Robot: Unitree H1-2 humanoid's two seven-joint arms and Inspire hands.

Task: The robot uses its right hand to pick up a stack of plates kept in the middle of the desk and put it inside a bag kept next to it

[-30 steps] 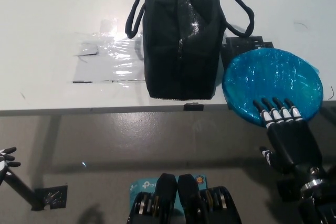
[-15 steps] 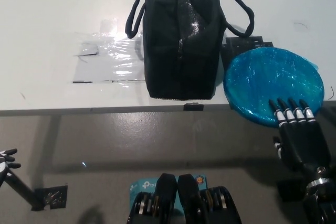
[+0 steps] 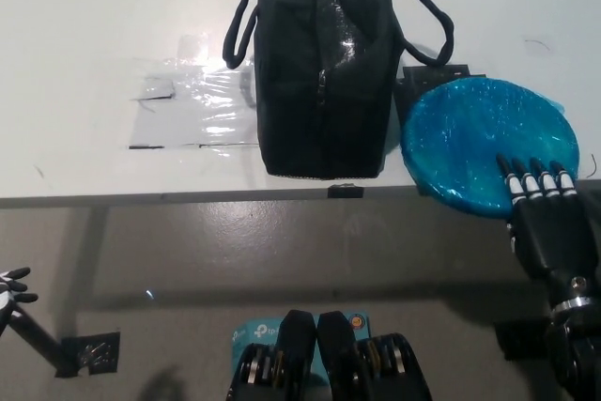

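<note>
A stack of blue plates (image 3: 484,143) wrapped in shiny film lies at the desk's near right edge, partly overhanging it. My black right hand (image 3: 547,221) is at the stack's near right rim, its fingertips (image 3: 535,179) lying over the rim with the fingers straight and apart. It grips nothing that I can see. The black bag (image 3: 323,58) stands upright just left of the plates, its handles spread to both sides. My left hand (image 3: 11,284) rests low at the picture's left edge, only partly in view.
The white desk (image 3: 94,53) carries a patch of clear tape (image 3: 192,105) left of the bag. A small black object (image 3: 432,77) lies behind the plates beside the bag. Below the desk's front edge is grey floor.
My right hand has moved to the right along the plates' near rim. The plate stack has shifted slightly away from me. The left hand has stayed still.
</note>
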